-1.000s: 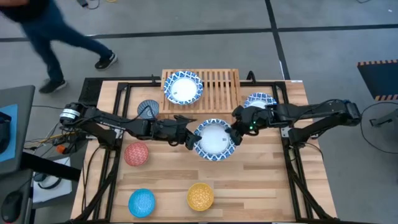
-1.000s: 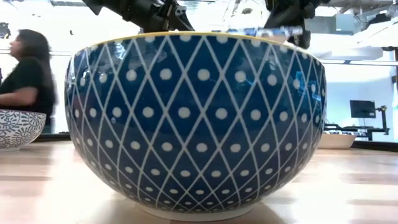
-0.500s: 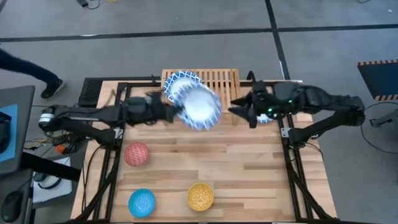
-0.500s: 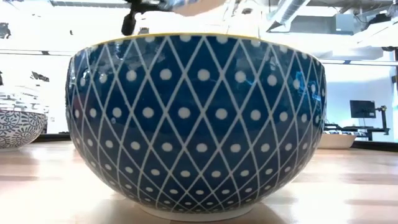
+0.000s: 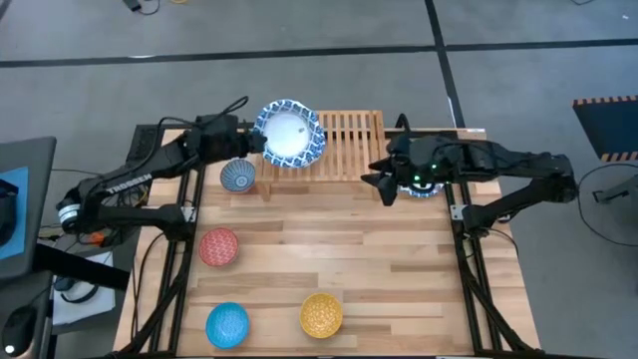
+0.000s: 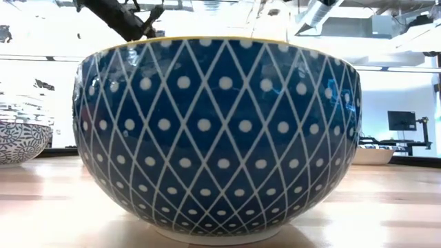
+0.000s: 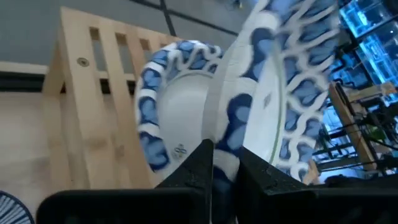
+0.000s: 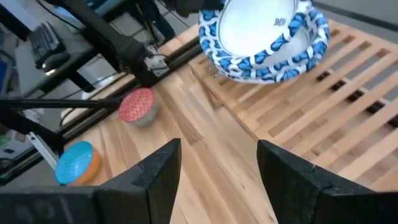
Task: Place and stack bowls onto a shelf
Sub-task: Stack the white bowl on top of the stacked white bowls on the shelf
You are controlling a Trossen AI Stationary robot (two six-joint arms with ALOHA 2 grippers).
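Note:
A white bowl with a blue-patterned rim [image 5: 289,132] hangs tilted over a second such bowl [image 7: 165,118], which stands on the left end of the light-wood shelf [image 5: 351,140]. My left gripper [image 5: 261,143] is shut on the upper bowl. My right gripper [image 5: 377,182] stands open just off the shelf's right near corner and holds nothing. A third white bowl [image 5: 421,178] shows under the right arm. The grey-blue bowl [image 5: 237,177], red bowl [image 5: 218,246], bright blue bowl [image 5: 227,324] and yellow bowl [image 5: 321,314] stand on the table. My left gripper pinches the upper bowl's rim [image 7: 229,140] on the side toward the table's left, one finger [image 7: 202,165] inside the bowl and one [image 7: 255,174] outside. The fingers come from the table's left. The bowl is tilted, its low side down in the bowl below; whether it rests there I cannot tell.
The yellow bowl's blue-latticed outside [image 6: 217,131] fills the low view and hides most of the table. The shelf's middle and right slats [image 8: 336,81] lie bare. Black frame rails [image 5: 469,249] run along both table sides. Bare planks [image 5: 389,259] spread between the arms.
My left gripper has carried the white bowl from the table's middle up and toward the far left, over the bowl on the shelf, tipping it. My right gripper has let go of that bowl's rim, opened, and drawn back toward the far right.

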